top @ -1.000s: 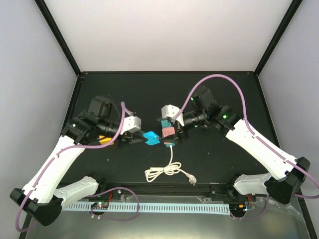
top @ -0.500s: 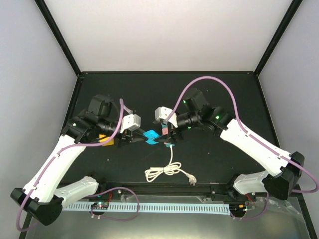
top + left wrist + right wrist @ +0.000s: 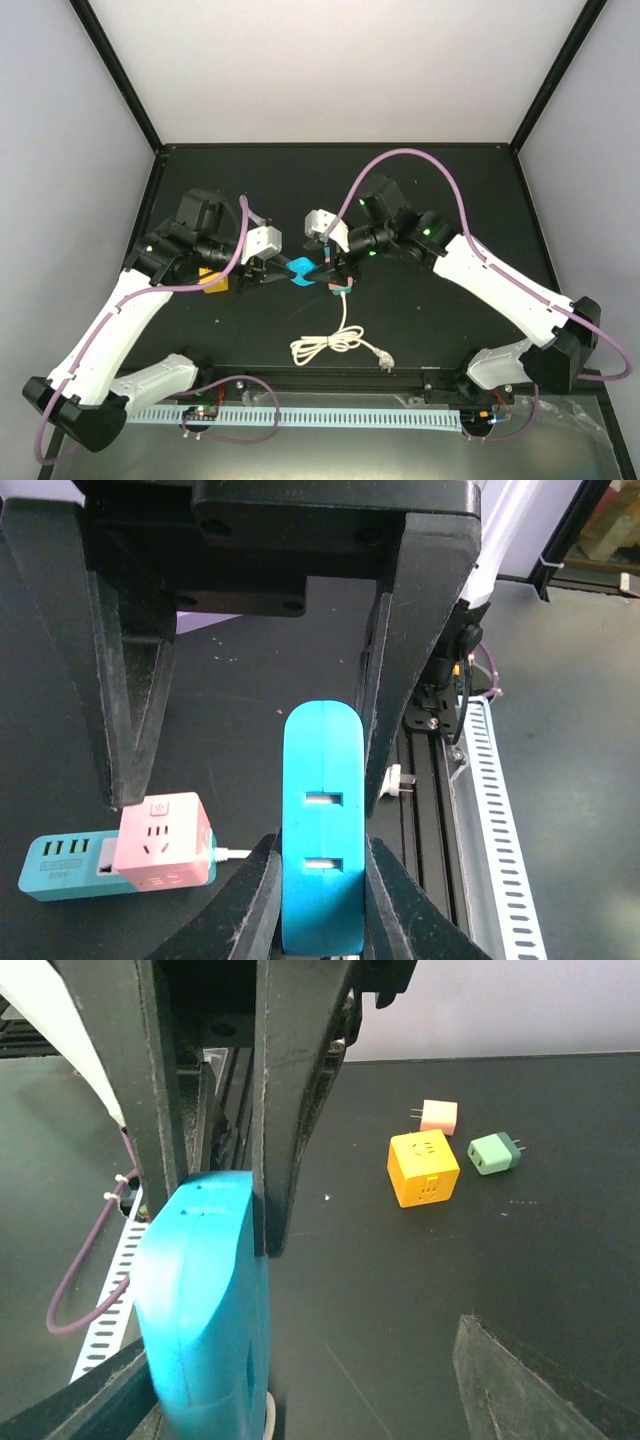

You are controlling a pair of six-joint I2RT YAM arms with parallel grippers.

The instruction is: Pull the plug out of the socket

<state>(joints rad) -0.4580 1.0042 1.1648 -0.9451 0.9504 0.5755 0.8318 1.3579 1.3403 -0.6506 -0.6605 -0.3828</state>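
The left pincer (image 3: 320,890) pinches the near end of a blue adapter (image 3: 321,810), held at mid-bench between the two arms. The right pincer (image 3: 300,1360) stands spread around the same adapter, one finger (image 3: 505,1385) well clear of it. A pink cube (image 3: 160,842) lies on the bench (image 3: 240,700) nearby.

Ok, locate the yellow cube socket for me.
Right wrist view, right of centre: the yellow cube socket sits on the table, a pink adapter just above it, a green adapter to its right.
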